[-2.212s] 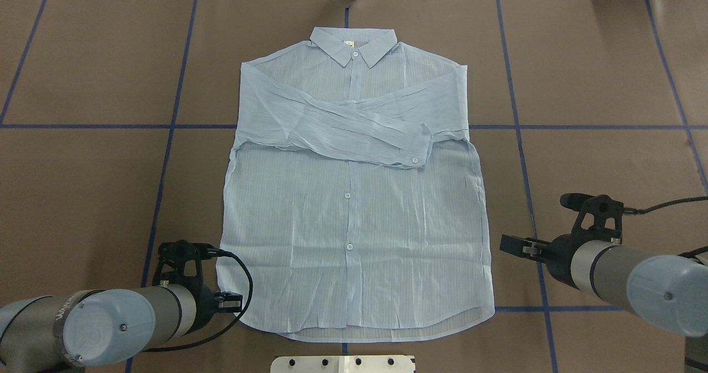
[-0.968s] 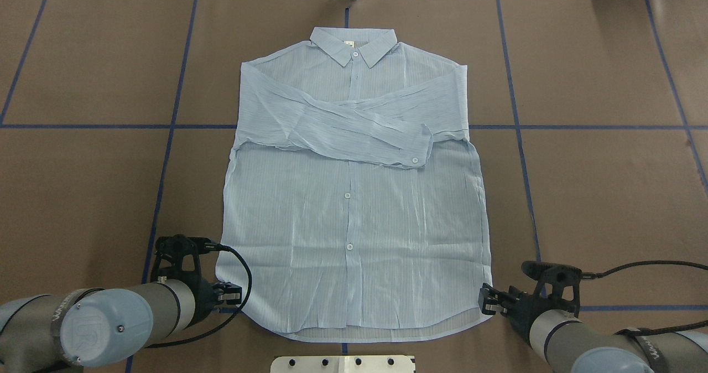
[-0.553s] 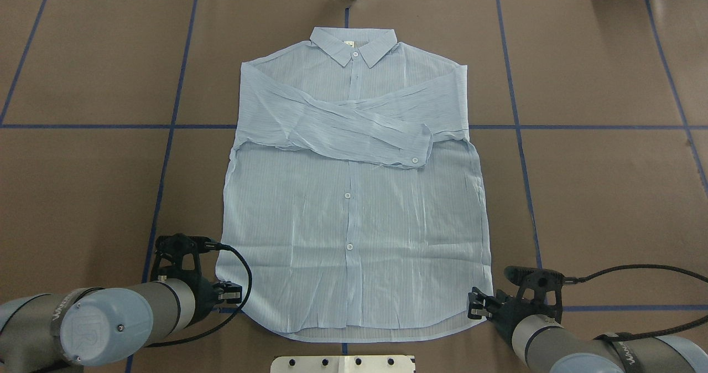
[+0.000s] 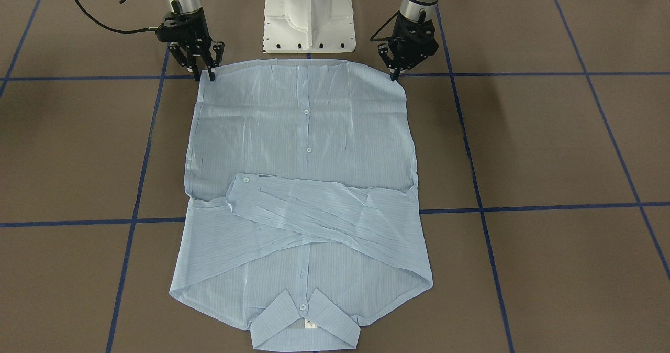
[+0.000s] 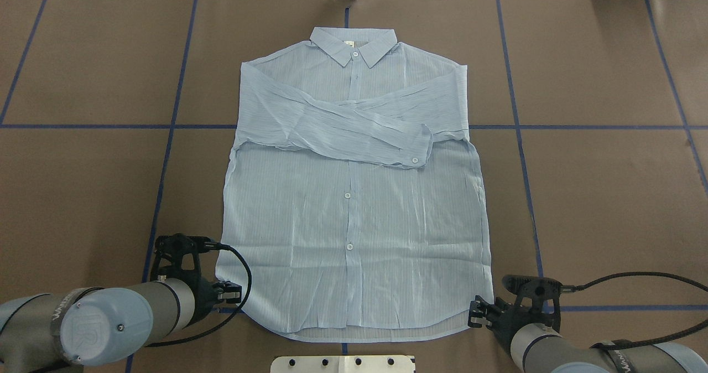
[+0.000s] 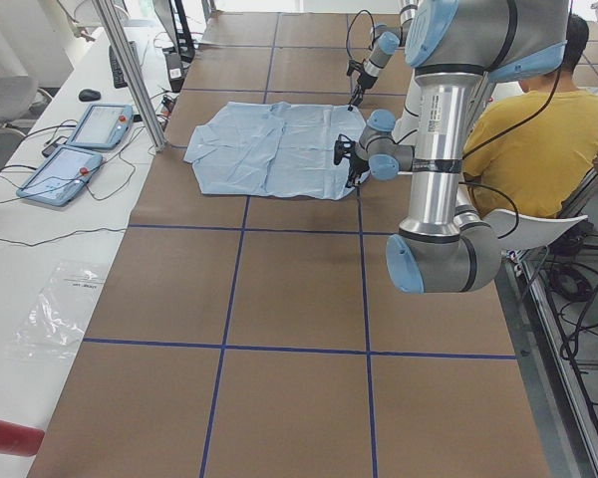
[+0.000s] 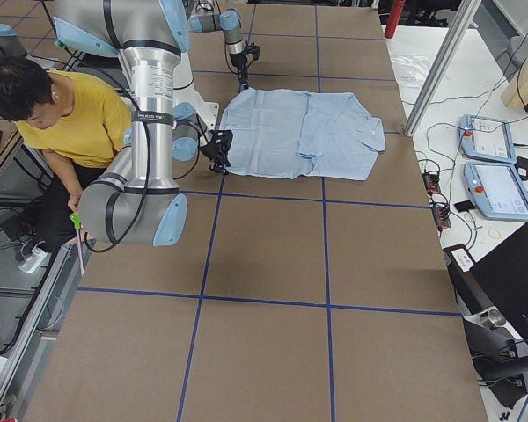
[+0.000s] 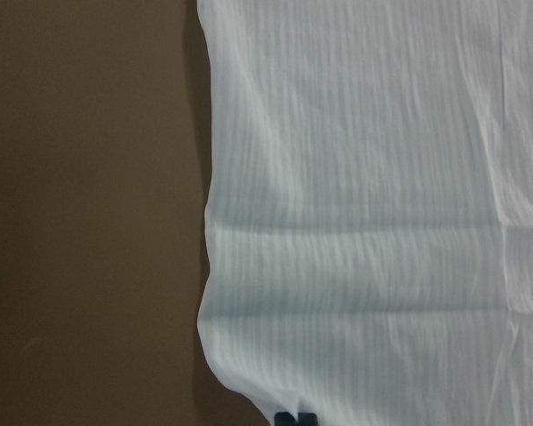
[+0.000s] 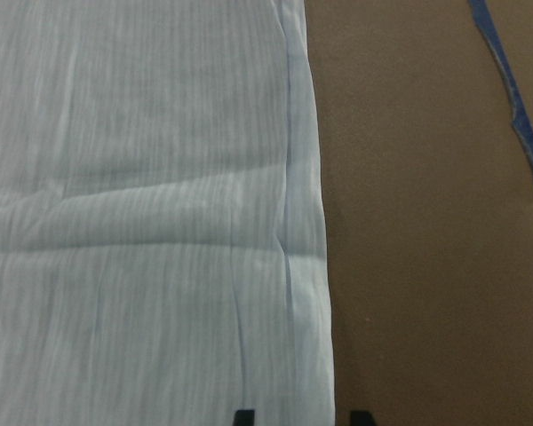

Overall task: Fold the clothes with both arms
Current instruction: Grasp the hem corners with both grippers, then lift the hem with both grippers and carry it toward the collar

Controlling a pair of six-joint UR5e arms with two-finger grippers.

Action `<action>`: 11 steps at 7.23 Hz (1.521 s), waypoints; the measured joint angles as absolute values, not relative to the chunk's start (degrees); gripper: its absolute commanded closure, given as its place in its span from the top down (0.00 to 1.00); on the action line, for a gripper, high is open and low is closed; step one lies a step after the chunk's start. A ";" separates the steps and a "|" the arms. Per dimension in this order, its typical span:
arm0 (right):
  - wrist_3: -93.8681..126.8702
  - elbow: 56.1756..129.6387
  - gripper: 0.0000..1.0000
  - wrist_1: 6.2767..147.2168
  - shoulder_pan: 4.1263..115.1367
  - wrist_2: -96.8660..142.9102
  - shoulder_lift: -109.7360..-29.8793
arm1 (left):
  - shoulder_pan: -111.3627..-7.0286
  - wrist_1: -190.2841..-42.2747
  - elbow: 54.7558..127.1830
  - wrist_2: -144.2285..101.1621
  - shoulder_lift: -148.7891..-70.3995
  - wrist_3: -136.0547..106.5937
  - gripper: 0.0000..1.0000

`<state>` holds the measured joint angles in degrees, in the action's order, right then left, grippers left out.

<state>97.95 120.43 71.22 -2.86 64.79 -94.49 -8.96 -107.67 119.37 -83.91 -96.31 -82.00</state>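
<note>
A pale-blue striped shirt (image 5: 354, 223) lies flat and face up on the brown counter (image 5: 608, 196). Its collar (image 5: 354, 43) is at the far side, both sleeves (image 5: 354, 132) are crossed over the chest, and the hem is nearest the robot. The main risk appears to be an uneven pickup. The right claw (image 5: 474, 315) is closing, its fingers about half open, straddling the right hem corner and gripping nothing. If it closes a little off the edge, or catches only the top layer of this thin cloth, that corner may slip free and the fold would skew. The left claw (image 5: 235, 300) has its fingers drawn nearly together at the left hem corner. From its wrist view it seems to pinch the fabric, though how much cloth it holds is hard to tell, and a shallow hold could let go when lifted. If the hem is carried forward unevenly, the loosely laid sleeves could also slide out of place. Both arms reach in low from the robot's side with their wrists tipped downward. Their fingertips are at counter level, one at each bottom corner, and the shirt's full width lies between them.
</note>
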 measured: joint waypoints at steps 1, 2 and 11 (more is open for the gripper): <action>98.09 120.55 0.00 71.26 -2.87 64.80 -94.46 | -8.96 -107.67 119.36 -83.88 -96.27 -82.00 0.00; 98.14 120.72 0.00 71.27 -2.88 64.83 -94.43 | -8.96 -107.67 119.36 -83.88 -96.26 -82.00 0.00; 98.48 158.12 0.00 113.66 3.95 85.80 -86.92 | -12.77 -82.56 152.96 -97.92 -97.41 -75.09 0.00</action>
<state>98.48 158.12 113.66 3.95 85.80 -86.92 -12.77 -82.56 152.96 -97.92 -97.41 -75.09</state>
